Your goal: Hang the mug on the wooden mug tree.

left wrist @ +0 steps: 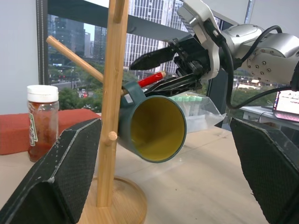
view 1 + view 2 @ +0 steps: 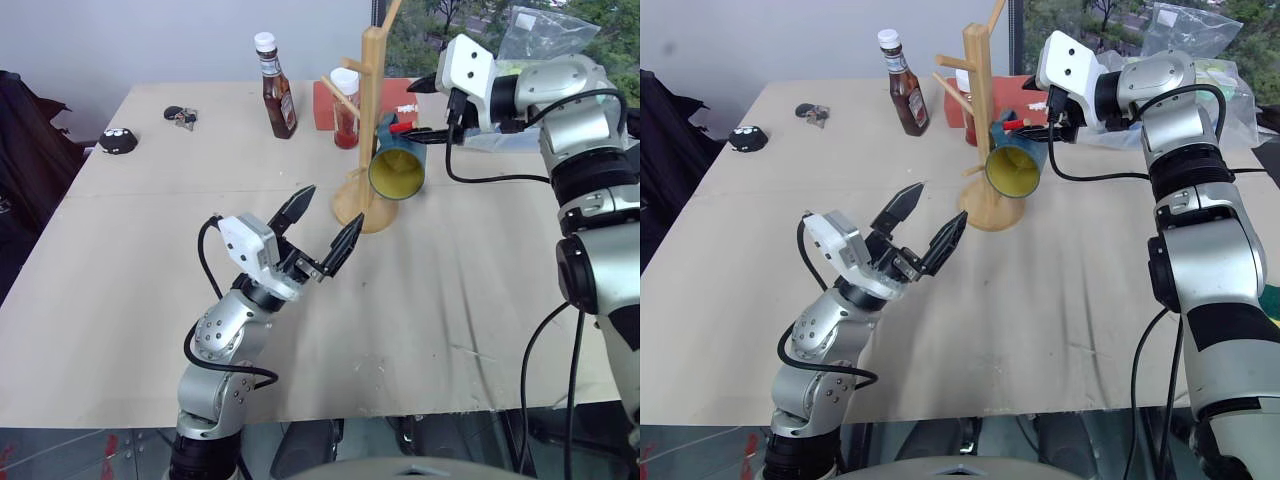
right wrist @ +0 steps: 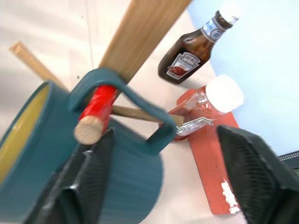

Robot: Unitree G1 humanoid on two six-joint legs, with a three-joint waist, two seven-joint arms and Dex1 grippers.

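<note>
The teal-blue mug (image 2: 398, 170) with a yellow inside hangs by its loop handle (image 3: 117, 88) on a red-tipped peg (image 3: 98, 105) of the wooden mug tree (image 2: 371, 90), its mouth tilted toward me. My right gripper (image 2: 425, 108) is open just behind the mug. Its fingers (image 3: 252, 172) stand wide apart on either side of the handle without touching it. My left gripper (image 2: 328, 212) is open and holds nothing. It hovers over the table in front of the tree's round base (image 2: 355, 212), pointing at the mug (image 1: 154, 128).
A brown sauce bottle (image 2: 277, 88) and a clear red-sauce bottle (image 2: 346, 105) stand behind the tree, beside a red block (image 2: 325, 105). Keys (image 2: 181, 117) and a small black object (image 2: 119, 141) lie at the far left. A plastic bag (image 2: 540, 35) sits at the far right.
</note>
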